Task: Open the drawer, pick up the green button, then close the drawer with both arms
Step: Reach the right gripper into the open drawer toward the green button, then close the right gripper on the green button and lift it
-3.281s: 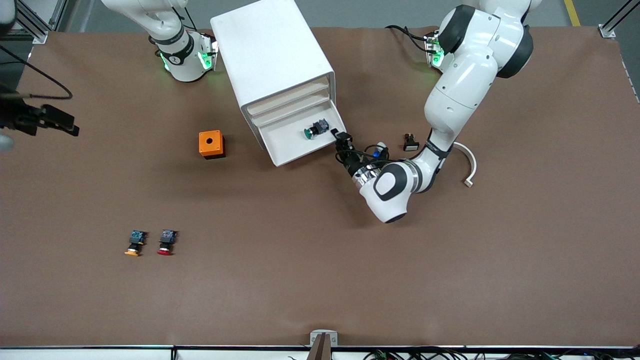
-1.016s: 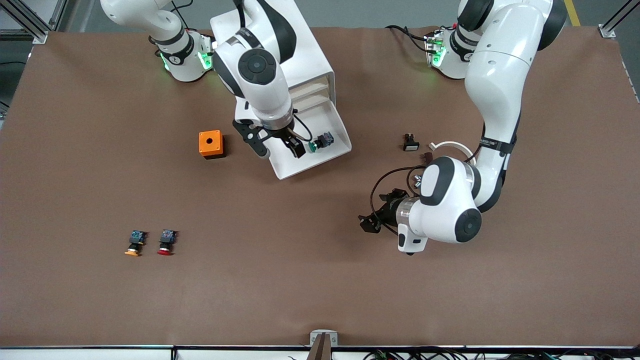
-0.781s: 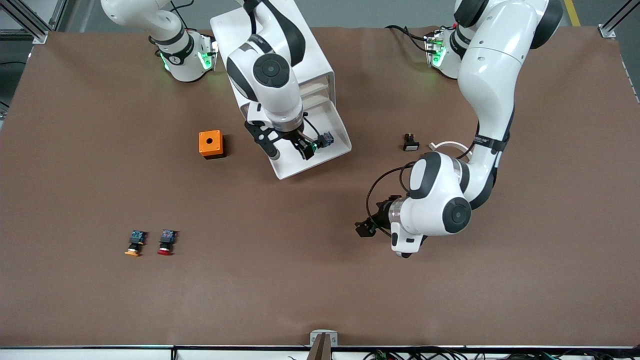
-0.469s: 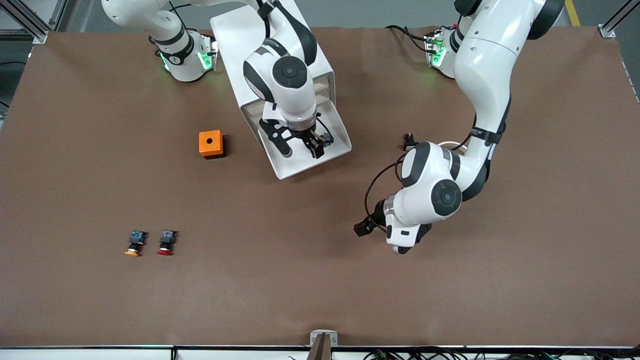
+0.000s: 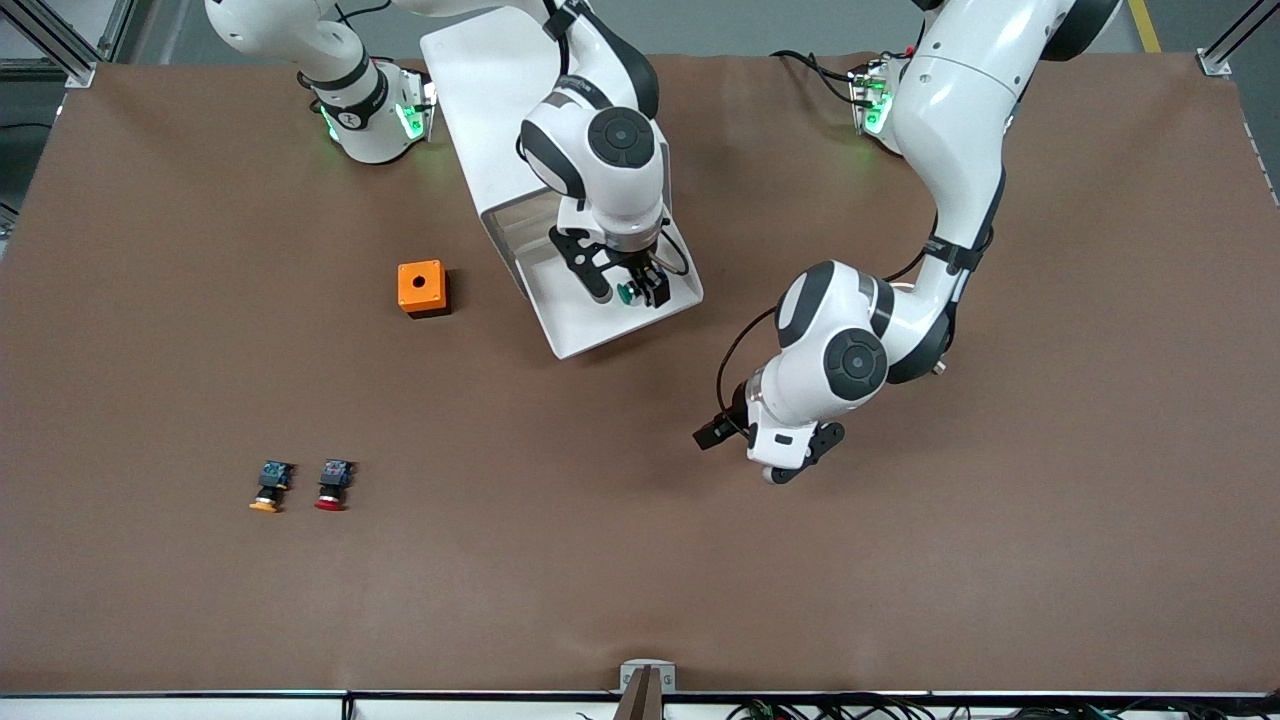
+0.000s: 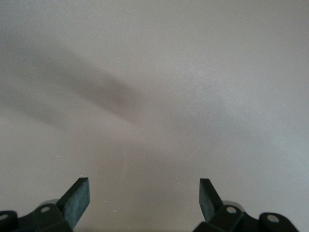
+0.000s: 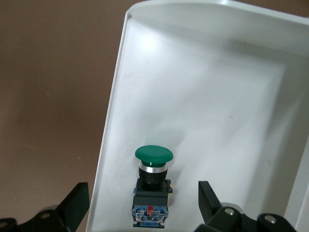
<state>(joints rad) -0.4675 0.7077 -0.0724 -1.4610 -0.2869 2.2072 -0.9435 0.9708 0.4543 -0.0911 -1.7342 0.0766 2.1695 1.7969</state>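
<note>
The open drawer [image 5: 600,315] holds the button [image 7: 152,186]; right gripper [image 5: 628,290] spread above it, left gripper [image 6: 144,199] spread over bare table [image 5: 500,560].

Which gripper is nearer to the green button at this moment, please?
Right. The right gripper is open over the open drawer, its fingers on either side of the green button. The left gripper is open over bare table, away from the drawer.
</note>
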